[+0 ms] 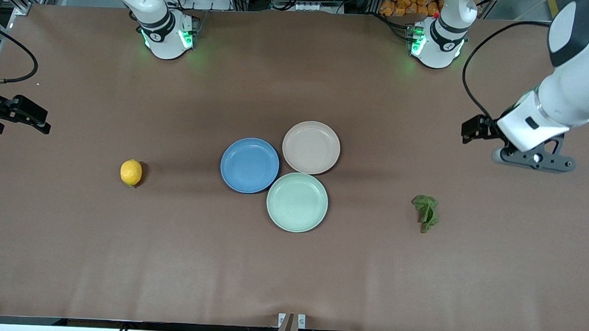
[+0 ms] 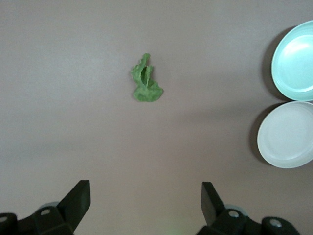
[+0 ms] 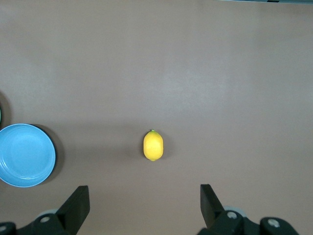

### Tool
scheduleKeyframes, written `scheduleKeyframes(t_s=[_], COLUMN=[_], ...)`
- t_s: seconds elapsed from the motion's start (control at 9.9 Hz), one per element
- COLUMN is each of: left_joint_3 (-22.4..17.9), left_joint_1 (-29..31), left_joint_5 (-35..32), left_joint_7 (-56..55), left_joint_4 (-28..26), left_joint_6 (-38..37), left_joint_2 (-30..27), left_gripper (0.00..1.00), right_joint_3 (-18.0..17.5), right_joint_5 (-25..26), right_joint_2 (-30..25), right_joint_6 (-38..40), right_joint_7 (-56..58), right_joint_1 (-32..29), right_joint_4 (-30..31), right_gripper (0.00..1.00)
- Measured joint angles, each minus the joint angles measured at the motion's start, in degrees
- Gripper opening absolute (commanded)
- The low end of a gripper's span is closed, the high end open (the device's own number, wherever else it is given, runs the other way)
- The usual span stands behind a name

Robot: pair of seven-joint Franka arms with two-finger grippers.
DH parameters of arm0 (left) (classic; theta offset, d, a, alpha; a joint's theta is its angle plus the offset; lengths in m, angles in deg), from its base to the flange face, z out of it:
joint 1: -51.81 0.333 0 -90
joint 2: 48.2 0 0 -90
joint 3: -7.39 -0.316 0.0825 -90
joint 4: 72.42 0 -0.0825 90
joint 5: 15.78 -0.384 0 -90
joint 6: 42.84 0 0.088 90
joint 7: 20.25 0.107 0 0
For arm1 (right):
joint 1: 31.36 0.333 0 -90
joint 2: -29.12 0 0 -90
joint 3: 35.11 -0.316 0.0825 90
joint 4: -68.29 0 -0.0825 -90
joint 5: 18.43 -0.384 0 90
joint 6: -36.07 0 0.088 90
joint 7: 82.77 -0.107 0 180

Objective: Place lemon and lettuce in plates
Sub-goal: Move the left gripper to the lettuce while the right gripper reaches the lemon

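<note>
The lemon (image 1: 131, 172) lies on the brown table toward the right arm's end; it also shows in the right wrist view (image 3: 153, 145). The lettuce (image 1: 426, 212) lies toward the left arm's end and also shows in the left wrist view (image 2: 145, 85). The blue plate (image 1: 250, 165) and the beige-pink plate (image 1: 311, 147) sit empty mid-table, touching. My left gripper (image 1: 470, 131) is open and empty in the air over bare table (image 2: 145, 196), apart from the lettuce. My right gripper (image 1: 25, 120) (image 3: 145, 198) is open and empty over bare table at the right arm's end, apart from the lemon.
A pale mint-green plate (image 1: 297, 202) sits empty against the other two plates, nearer the front camera. It and the beige-pink plate (image 2: 288, 134) show in the left wrist view; the blue plate (image 3: 24, 154) shows in the right wrist view. The arms' bases (image 1: 167, 33) stand along the table's back edge.
</note>
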Motion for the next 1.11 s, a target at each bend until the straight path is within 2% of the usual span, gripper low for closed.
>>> scheduleKeyframes(t_s=[1.11], left_joint_3=[-0.1], left_joint_1=[1.8], left_joint_5=[-0.5], left_joint_7=[0.2], left_joint_4=[1.8], left_joint_6=[12.1], left_joint_2=[12.9], left_gripper=[1.0], right_joint_3=[0.2], right_joint_5=[0.0], right_joint_2=[1.0], right_joint_6=[1.2], right_joint_7=[0.2], right_joint_1=[-0.7], right_joint_4=[0.5], right_gripper=[1.0])
